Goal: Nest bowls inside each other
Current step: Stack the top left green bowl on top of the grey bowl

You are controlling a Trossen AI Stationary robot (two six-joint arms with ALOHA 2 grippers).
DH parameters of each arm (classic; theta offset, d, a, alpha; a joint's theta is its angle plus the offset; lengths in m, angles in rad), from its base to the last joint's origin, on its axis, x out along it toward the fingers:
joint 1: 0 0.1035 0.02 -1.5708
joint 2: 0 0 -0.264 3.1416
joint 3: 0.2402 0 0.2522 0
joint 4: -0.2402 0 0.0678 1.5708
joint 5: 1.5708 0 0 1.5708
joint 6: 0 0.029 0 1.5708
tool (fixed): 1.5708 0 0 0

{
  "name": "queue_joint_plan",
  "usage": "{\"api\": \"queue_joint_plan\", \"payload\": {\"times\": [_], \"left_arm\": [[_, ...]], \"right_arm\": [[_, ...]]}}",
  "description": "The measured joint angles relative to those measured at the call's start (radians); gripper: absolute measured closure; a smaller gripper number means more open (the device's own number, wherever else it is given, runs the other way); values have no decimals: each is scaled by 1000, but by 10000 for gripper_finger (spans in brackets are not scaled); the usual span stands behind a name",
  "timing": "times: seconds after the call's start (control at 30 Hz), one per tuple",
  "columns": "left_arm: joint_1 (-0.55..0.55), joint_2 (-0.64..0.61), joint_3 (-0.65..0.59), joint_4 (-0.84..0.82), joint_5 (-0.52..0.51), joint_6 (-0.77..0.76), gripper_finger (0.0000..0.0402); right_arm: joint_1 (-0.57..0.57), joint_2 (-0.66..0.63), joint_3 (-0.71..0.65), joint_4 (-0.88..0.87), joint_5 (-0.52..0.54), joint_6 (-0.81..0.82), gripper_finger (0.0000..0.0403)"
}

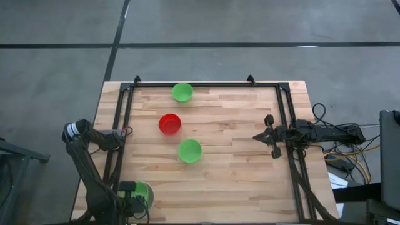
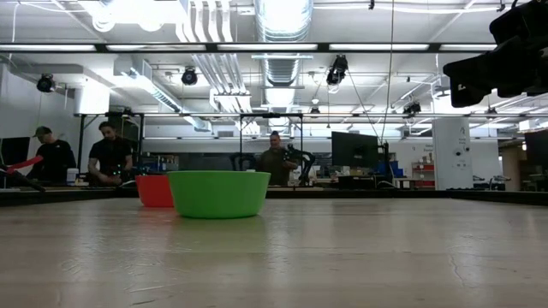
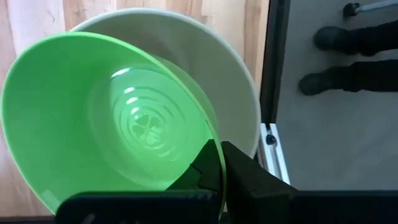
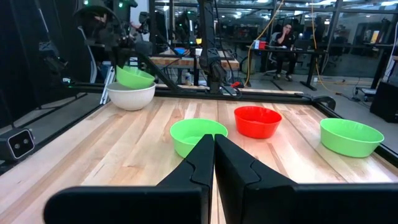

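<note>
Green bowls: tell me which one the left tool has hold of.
The green bowl tilted over the cream bowl at the table's near left corner, pinched at its rim by the left tool. The other two sit free on the table.

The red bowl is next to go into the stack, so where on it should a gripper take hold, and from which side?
Probably the rim. The red bowl sits upright and open-side up, with thin flaring walls, so one finger inside and one outside, coming down from above, should pinch it. The left gripper holds a green bowl that way. The red bowl's rim looks clear all round.
</note>
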Motion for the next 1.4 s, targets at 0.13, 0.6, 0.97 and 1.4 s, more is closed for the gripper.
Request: {"api": "queue_joint_plan", "payload": {"times": [0.13, 0.6, 0.97, 1.4], "left_arm": [[0, 27, -1, 37, 1, 1, 396], [0, 36, -8, 61, 2, -54, 376], [0, 37, -61, 61, 20, -141, 374], [1, 33, -74, 104, 36, -168, 374]], "right_arm": [[0, 0, 0, 0, 0, 0, 394], [0, 0, 0, 0, 0, 0, 394], [0, 0, 0, 0, 0, 0, 394], [0, 0, 0, 0, 0, 0, 394]]}}
